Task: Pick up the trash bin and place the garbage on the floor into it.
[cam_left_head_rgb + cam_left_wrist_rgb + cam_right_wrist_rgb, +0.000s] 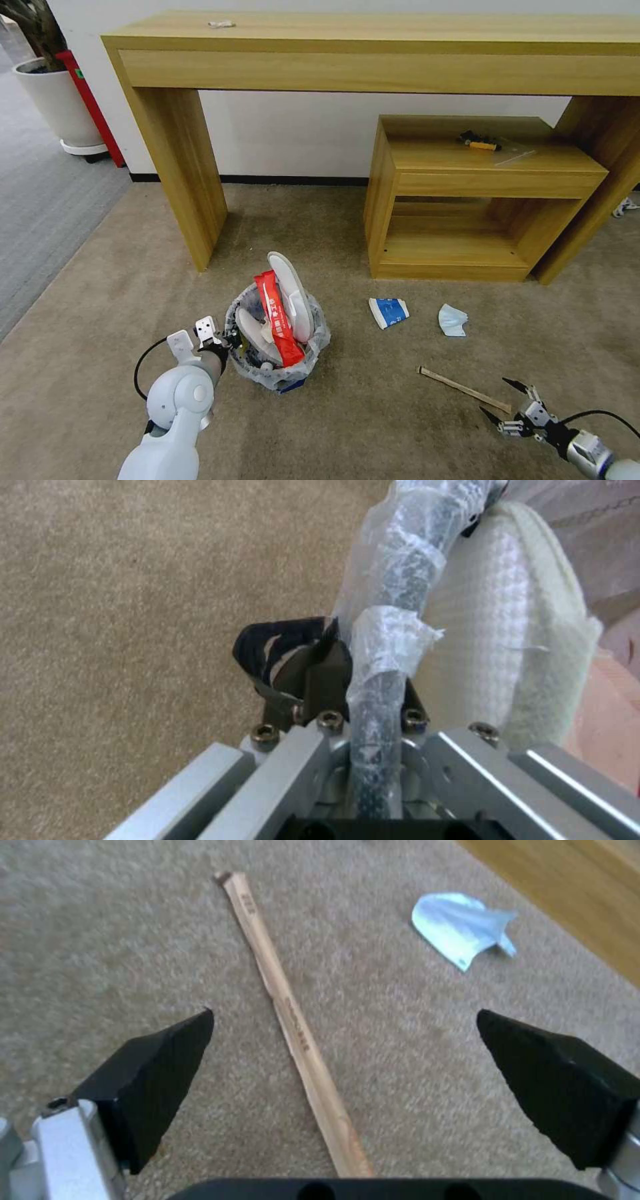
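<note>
The trash bin (265,377) stands on the beige floor (373,427), lined with a clear bag and stuffed with two white slippers (291,293) and red wrappers (277,320). My left gripper (230,339) is shut on its left rim; the left wrist view shows the left gripper (363,690) clamping the bag-wrapped rim (393,580) beside a slipper (507,630). Garbage on the carpet: a blue-white packet (389,312), a pale blue mask (453,320) (460,927) and a wooden stick (463,390) (293,1025). My right gripper (508,401) (345,1012) hangs open over the stick's near end.
A tall wooden console table (373,60) lines the wall, with a low wooden shelf unit (467,193) under its right side. A white plant pot (57,100) and a red box (93,107) stand at the far left, beside grey ribbed carpet (40,200).
</note>
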